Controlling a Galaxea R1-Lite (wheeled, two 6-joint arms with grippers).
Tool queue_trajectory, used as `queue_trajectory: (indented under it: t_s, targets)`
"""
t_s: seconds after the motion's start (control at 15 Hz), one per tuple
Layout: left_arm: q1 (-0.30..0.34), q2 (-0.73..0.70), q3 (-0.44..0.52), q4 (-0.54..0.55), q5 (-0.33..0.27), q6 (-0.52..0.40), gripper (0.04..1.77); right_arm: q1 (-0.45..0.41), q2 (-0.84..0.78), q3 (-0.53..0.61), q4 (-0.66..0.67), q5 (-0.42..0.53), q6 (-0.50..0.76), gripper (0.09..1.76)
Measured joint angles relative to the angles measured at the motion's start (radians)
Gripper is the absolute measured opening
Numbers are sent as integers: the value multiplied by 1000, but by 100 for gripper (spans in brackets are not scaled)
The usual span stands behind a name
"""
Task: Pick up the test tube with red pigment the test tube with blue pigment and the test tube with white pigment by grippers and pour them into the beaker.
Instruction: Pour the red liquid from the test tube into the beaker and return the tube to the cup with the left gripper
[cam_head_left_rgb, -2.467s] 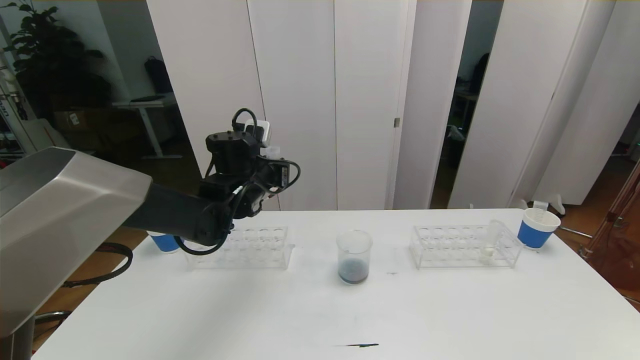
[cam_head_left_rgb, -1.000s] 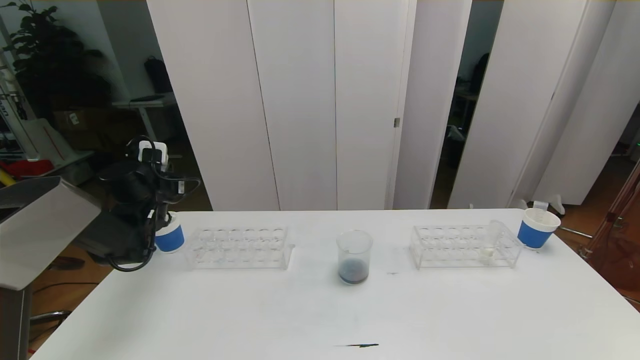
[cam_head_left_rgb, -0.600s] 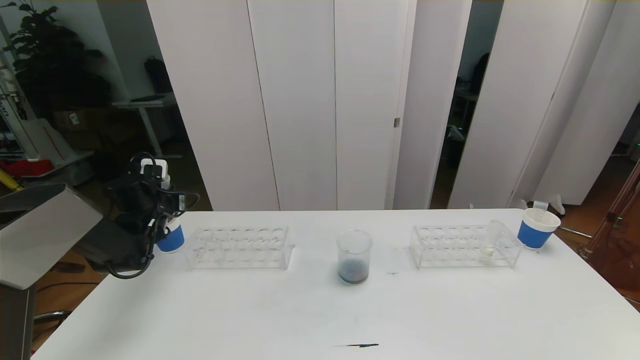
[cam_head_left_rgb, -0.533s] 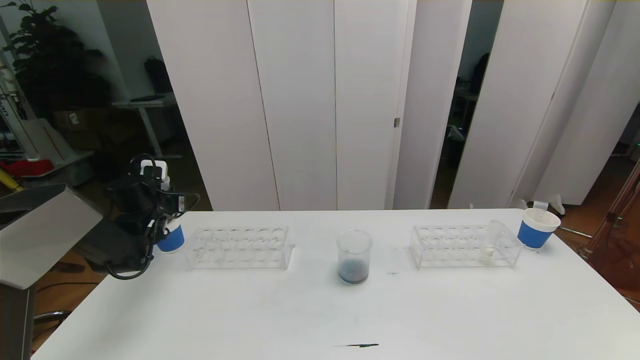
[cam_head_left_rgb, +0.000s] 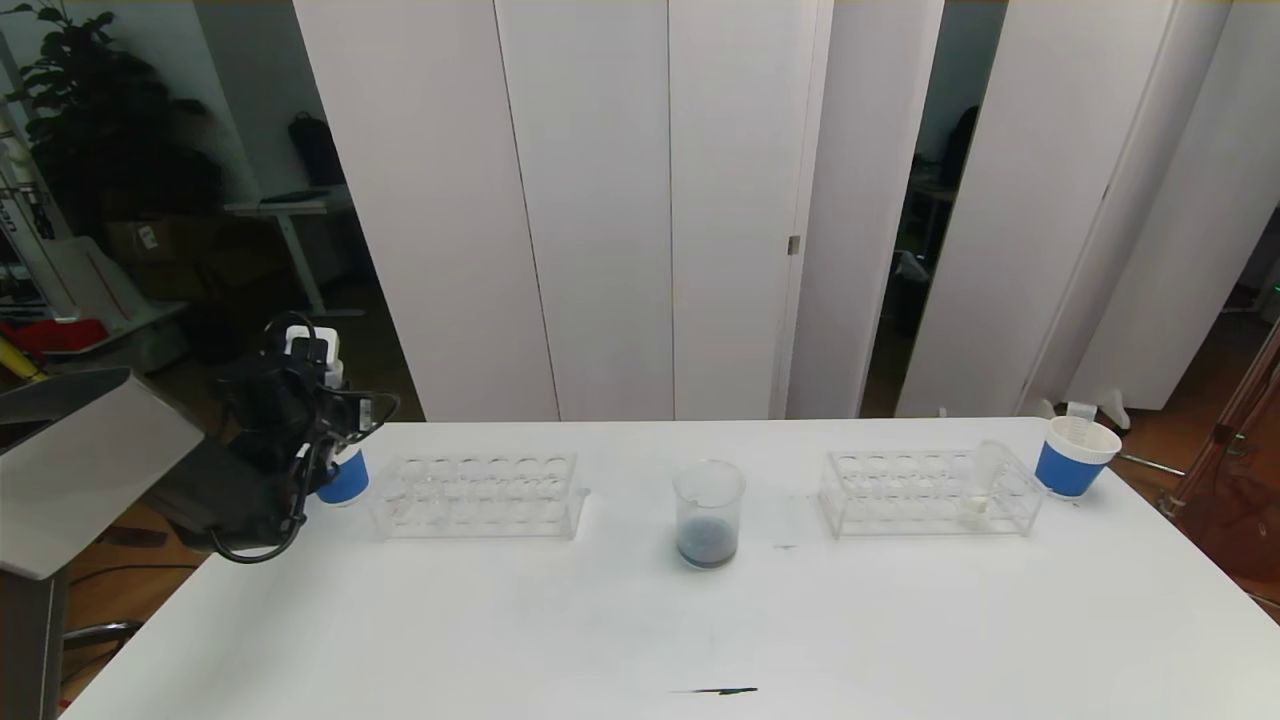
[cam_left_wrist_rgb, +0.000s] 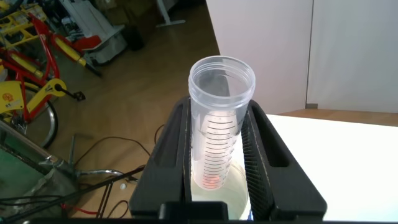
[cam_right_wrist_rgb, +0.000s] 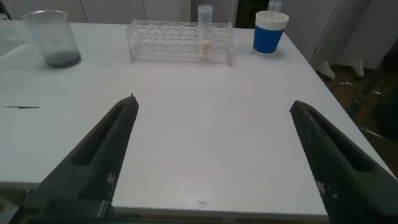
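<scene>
My left gripper (cam_head_left_rgb: 325, 445) hangs at the table's far left, just over a blue-sleeved paper cup (cam_head_left_rgb: 347, 482). In the left wrist view the left gripper (cam_left_wrist_rgb: 219, 112) is shut on the test tube with red pigment (cam_left_wrist_rgb: 217, 149), which holds only a red trace at its bottom above the cup's pale inside (cam_left_wrist_rgb: 239, 190). The beaker (cam_head_left_rgb: 709, 515) stands mid-table with dark liquid at its bottom. The test tube with white pigment (cam_head_left_rgb: 981, 487) leans in the right rack (cam_head_left_rgb: 905, 492). No test tube with blue pigment is in view. My right gripper (cam_right_wrist_rgb: 212, 101) is open above the table's near right part.
An empty clear rack (cam_head_left_rgb: 480, 492) lies between the left cup and the beaker. A second blue-sleeved cup (cam_head_left_rgb: 1074, 456) holding a clear tube stands at the far right. A dark streak (cam_head_left_rgb: 715, 690) marks the table's front.
The left arm swung left from above the left rack to the left cup, carrying the tube. Over the last second it settled slightly lower and closer to the cup. The right gripper stayed put.
</scene>
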Motion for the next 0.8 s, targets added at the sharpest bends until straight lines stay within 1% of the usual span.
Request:
queue_trajectory:
  t_s: [0.33, 0.4, 0.47, 0.53, 0.6, 0.67, 0.8]
  targets:
    - [-4, -10, 13, 14, 6, -6, 58, 0, 0, 0, 0, 0, 0, 175]
    - [-4, -11, 14, 15, 7, -7, 70, 0, 0, 0, 0, 0, 0, 175]
    - [-5, -12, 15, 15, 7, -12, 98, 0, 0, 0, 0, 0, 0, 175]
    - [-6, -14, 15, 15, 7, -15, 136, 0, 0, 0, 0, 0, 0, 175]
    - [-6, -15, 15, 13, 7, -15, 162, 0, 0, 0, 0, 0, 0, 175]
    - [-6, -16, 15, 13, 7, -15, 174, 0, 0, 0, 0, -1, 0, 175]
    - [-6, -18, 15, 14, 7, -15, 175, 0, 0, 0, 0, 0, 0, 175]
